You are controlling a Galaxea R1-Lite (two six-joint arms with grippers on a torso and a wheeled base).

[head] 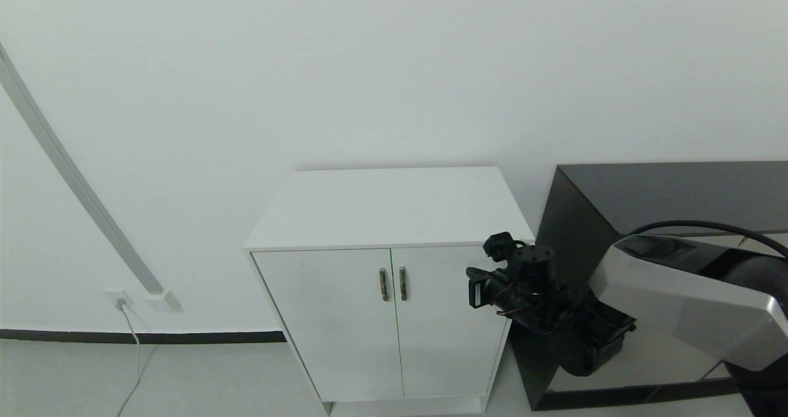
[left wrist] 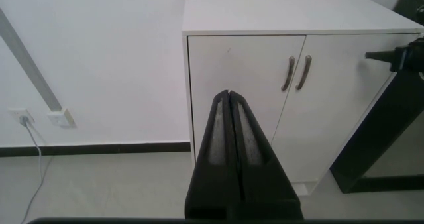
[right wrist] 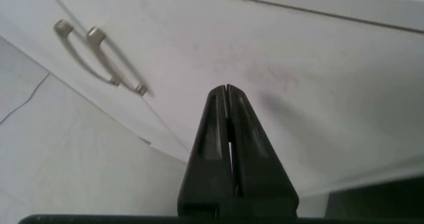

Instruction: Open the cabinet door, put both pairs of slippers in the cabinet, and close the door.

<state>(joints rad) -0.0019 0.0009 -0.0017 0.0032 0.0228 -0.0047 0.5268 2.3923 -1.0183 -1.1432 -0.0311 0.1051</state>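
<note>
White cabinet [head: 381, 207] stands against the wall, both doors closed; left door [head: 332, 324] and right door [head: 443, 343] meet at the centre seam; two metal handles [head: 383, 284] upright, side by side, one each side of the seam.

Right gripper [head: 477, 287] is in front of the right door's upper part, between the handles and the door's outer edge, tip pointing toward the handles; from its wrist view the right gripper [right wrist: 226, 95] has its jaws pressed together, nothing between them, close to the door face; can't tell if it touches; handles [right wrist: 99, 55] off to one side of the tip, not in contact.

Left gripper [left wrist: 228, 98] jaws also together, nothing held; sits well back from the cabinet [left wrist: 298, 12], facing the left door [left wrist: 242, 71], above the floor [left wrist: 99, 184]; the right gripper [left wrist: 391, 57] shows at the right door.

Black glossy unit [head: 646, 189] just beside the cabinet on the right; wall socket [head: 117, 297] with a cable [head: 135, 355] dropping to the floor on the left; grey conduit [head: 68, 170] runs diagonally down the wall to the socket area.
</note>
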